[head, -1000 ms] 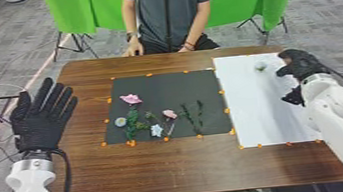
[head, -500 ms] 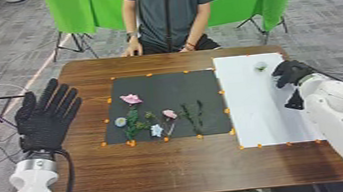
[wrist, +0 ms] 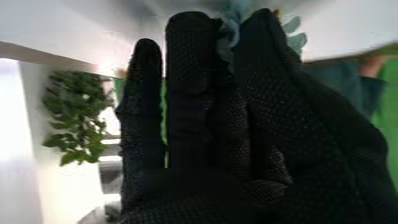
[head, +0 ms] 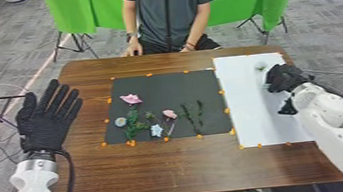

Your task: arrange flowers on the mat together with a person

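Flowers [head: 131, 99] on the dark mat [head: 162, 84]

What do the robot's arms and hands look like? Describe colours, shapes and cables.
The left arm and right arm are white with rounded shells. A black cable curves beside the left arm. The left robot hand and right robot hand are gloved in textured black.

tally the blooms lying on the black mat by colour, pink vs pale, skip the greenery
Pink: 2, the larger bloom toward the far left and the smaller bloom nearer the middle
Pale: 2, the oval bloom by the left edge and the star-shaped bloom toward the near edge
Total: 4
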Tool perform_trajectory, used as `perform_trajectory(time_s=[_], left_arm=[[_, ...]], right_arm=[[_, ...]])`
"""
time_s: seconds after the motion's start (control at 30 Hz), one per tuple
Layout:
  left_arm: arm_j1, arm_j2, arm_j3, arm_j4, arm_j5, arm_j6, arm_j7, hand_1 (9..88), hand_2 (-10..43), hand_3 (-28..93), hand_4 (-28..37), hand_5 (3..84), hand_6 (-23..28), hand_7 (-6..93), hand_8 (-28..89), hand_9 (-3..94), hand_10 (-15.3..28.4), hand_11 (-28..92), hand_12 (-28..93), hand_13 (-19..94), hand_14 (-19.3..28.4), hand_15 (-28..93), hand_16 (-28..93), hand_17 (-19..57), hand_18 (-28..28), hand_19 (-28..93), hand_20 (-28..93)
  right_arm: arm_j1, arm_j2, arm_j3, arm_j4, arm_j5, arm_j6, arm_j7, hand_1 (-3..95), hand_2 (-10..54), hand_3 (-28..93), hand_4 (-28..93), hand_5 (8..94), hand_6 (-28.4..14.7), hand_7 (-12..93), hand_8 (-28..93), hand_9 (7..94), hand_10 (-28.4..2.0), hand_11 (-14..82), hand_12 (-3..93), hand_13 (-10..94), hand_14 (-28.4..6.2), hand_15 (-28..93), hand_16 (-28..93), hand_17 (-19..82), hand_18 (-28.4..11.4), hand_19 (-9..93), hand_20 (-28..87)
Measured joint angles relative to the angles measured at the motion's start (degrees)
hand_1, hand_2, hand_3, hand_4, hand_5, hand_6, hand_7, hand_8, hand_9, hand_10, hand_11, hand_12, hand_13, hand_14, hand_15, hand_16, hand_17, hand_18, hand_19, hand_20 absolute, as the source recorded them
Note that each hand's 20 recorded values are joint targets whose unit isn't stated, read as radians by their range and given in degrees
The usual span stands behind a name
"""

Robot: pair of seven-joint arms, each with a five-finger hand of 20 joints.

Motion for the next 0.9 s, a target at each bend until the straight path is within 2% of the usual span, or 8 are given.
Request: perform_trajectory(time_s=[0.17, 0.33, 0.6, 0.73, 0.9], left_arm=[[0.66, -0.07, -0.76, -0.07, -0.03, 0.04, 0.04, 25.5, 11.3, 71, -28.3, 43.5, 6.1, 8.8, -9, 36.8, 12.8, 15, 5, 28, 13.6, 20, -5, -2.2, 11.2, 22, 10], [0.83, -0.15, -0.96, -0.03, -0.06, 0.06, 0.04, 25.5, 11.2, 72, -28.3, 43.5, 6.0, 8.9, -9, 36.8, 12.7, 15, 6, 28, 13.6, 20, -5, -2.2, 11.2, 22, 10], [0.02, -0.12, -0.40, 0.19, -0.06, 0.05, -0.10, 25.6, 11.2, 71, -28.3, 43.5, 6.1, 8.8, -9, 36.8, 12.7, 15, 6, 29, 13.5, 20, -5, -2.2, 11.2, 22, 10], [-0.09, -0.09, -0.38, 0.19, -0.06, 0.07, -0.17, 25.5, 11.2, 72, -28.3, 43.5, 6.0, 8.9, -9, 36.8, 12.8, 15, 6, 29, 13.5, 20, -5, -2.3, 11.2, 22, 10], [-0.06, -0.08, -0.38, 0.19, -0.06, 0.07, -0.21, 25.6, 11.3, 71, -28.3, 43.5, 6.0, 8.9, -9, 36.9, 12.8, 15, 6, 29, 13.4, 20, -5, -2.2, 11.2, 22, 10]], right_arm=[[-4.13, 1.23, 0.26, -8.43, -3.56, 0.93, -3.98, 60.3, -9.5, 65, -28, 61.2, 5.2, 38, -9, 77.4, -5.1, 10.7, 41.4, 65, -1.2, 34, 43, 33, -12.8, 62, 29], [-0.46, 0.42, -5.73, -13.75, -6.47, 0.09, -7.77, 60.1, -9.5, 65, -28, 60.5, 5.1, 36, -9, 76.2, -5.0, 10.2, 41.0, 64, -1.4, 34, 43, 33, -12.9, 62, 29], [9.00, -6.80, -15.02, -12.69, -8.01, -2.50, -11.01, 59.5, -9.5, 65, -28, 59.3, 5.1, 32, -11, 73.5, -5.1, 9.5, 39.9, 62, -1.9, 35, 42, 32, -13.4, 62, 29], [10.24, -9.31, -16.28, -12.26, -10.46, -6.81, -11.61, 59.4, -9.5, 65, -28, 59.3, 5.0, 32, -11, 73.0, -5.3, 9.3, 39.5, 62, -2.3, 35, 42, 32, -13.7, 64, 29], [9.96, -9.65, -17.94, -12.23, -11.65, -7.46, -11.36, 59.4, -9.5, 65, -28, 59.1, 4.6, 31, -12, 72.6, -5.4, 9.5, 39.5, 62, -2.3, 35, 42, 32, -14.1, 65, 30]])
